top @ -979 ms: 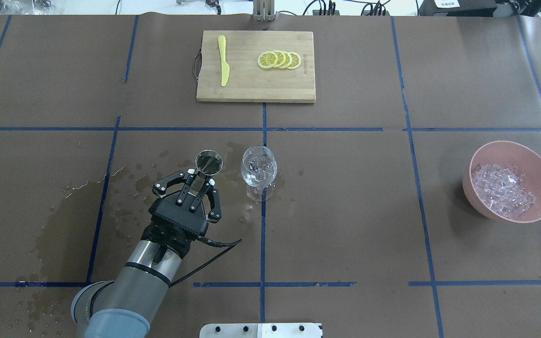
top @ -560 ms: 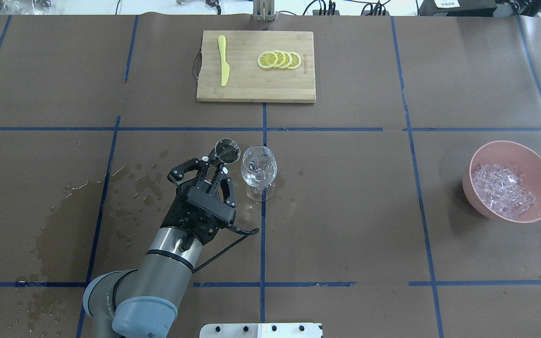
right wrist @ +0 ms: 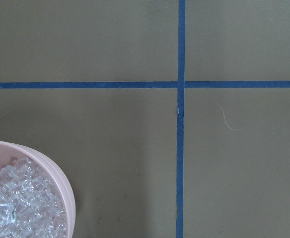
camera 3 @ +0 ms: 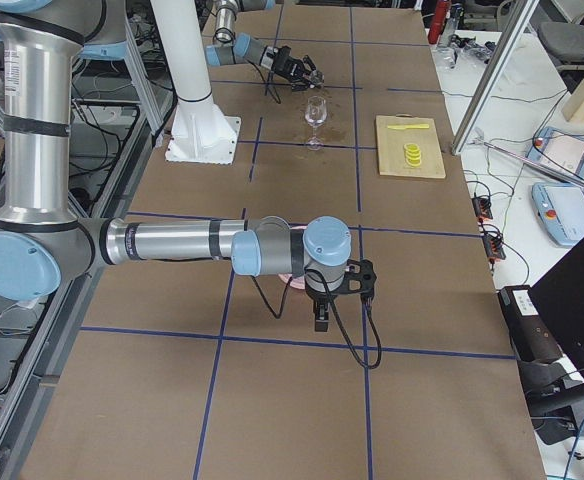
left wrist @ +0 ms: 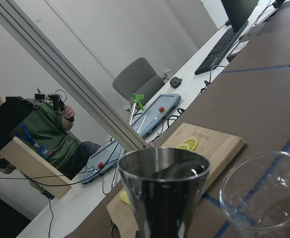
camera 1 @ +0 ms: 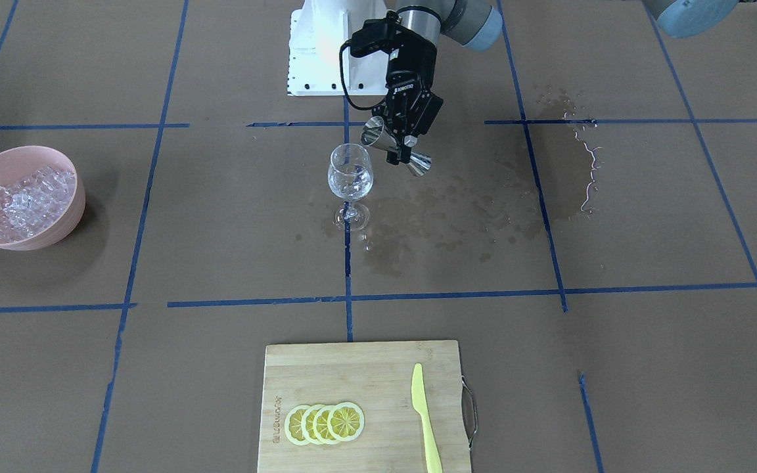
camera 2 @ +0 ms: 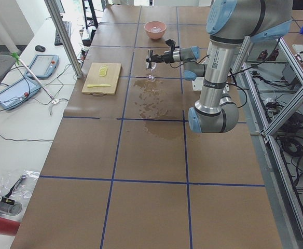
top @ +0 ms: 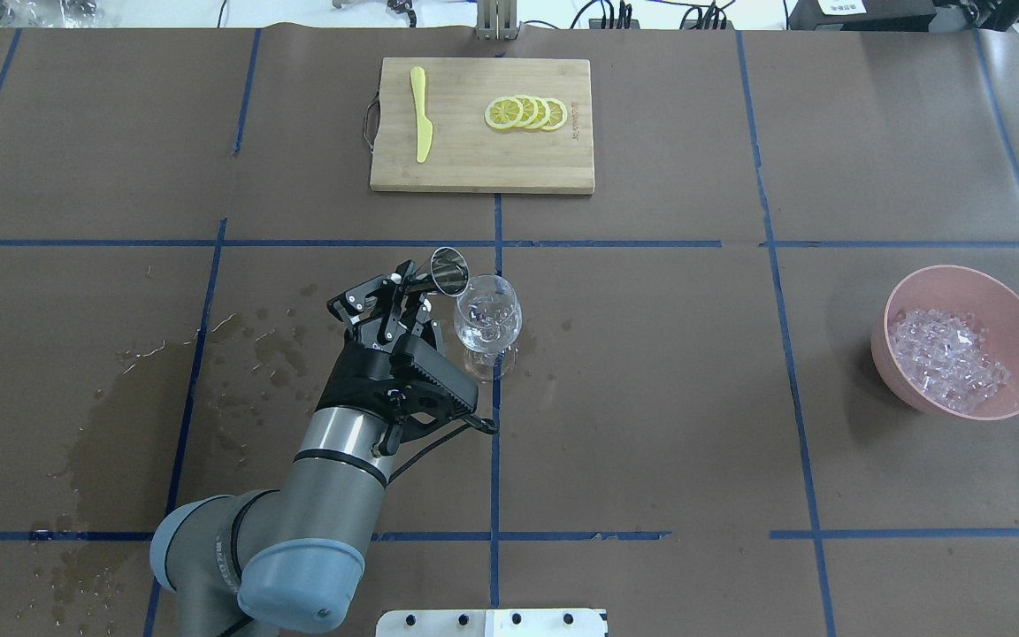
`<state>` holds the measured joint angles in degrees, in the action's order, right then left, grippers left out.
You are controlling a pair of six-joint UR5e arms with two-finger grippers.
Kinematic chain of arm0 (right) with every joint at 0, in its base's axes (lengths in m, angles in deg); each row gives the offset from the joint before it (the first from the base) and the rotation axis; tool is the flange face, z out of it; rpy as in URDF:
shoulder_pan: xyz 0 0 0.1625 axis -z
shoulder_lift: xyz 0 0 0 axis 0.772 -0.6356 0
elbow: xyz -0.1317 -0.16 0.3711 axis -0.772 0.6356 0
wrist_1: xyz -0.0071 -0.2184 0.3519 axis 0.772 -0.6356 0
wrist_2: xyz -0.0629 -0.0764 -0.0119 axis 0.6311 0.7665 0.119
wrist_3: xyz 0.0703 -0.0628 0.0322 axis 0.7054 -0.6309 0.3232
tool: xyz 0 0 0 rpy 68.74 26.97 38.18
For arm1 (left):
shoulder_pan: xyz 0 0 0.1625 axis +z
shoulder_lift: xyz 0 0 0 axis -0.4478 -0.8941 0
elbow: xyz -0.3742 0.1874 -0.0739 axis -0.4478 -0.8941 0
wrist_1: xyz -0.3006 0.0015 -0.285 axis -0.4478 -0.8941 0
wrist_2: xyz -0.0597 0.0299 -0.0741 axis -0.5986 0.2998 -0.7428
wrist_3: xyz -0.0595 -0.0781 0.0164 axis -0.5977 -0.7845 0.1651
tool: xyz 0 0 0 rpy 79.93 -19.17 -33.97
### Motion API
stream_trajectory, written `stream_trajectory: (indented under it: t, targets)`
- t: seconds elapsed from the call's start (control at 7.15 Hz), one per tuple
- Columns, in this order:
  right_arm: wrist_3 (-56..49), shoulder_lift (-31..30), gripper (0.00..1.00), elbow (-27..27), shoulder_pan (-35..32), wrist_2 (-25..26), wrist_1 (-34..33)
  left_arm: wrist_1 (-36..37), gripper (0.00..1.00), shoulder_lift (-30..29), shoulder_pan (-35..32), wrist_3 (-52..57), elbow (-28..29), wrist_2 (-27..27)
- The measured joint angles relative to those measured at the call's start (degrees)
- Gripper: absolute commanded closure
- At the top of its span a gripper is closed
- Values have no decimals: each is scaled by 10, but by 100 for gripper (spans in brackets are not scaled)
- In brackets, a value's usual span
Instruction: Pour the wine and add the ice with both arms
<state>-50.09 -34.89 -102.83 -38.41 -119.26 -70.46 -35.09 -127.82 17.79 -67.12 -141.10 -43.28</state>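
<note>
My left gripper (top: 415, 290) is shut on a steel jigger (top: 448, 270) and holds it tilted, mouth toward the rim of a clear wine glass (top: 487, 320). The front view shows the jigger (camera 1: 375, 136) lying almost sideways just above the glass (camera 1: 350, 177). In the left wrist view the jigger (left wrist: 162, 193) stands beside the glass rim (left wrist: 264, 198). I cannot make out the wine itself. The ice (top: 947, 358) is heaped in a pink bowl (top: 961, 274) at the right. My right gripper (camera 3: 337, 290) hangs by that bowl; I cannot tell if it is open or shut.
A wooden cutting board (top: 481, 172) at the far middle holds lemon slices (top: 525, 113) and a yellow knife (top: 421, 115). Wet patches (top: 253, 354) spread left of the glass. The white pedestal base (camera 1: 316, 59) stands at the robot's side.
My left gripper has moved forward and right with the jigger, bringing it up to the glass rim and tipping it toward the glass.
</note>
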Motion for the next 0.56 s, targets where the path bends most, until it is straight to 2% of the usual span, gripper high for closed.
stream_trajectory:
  t: [0.56]
  targets:
    - [1,0,0,0,0,-6,0,85,100,-18,-12,74,0,0]
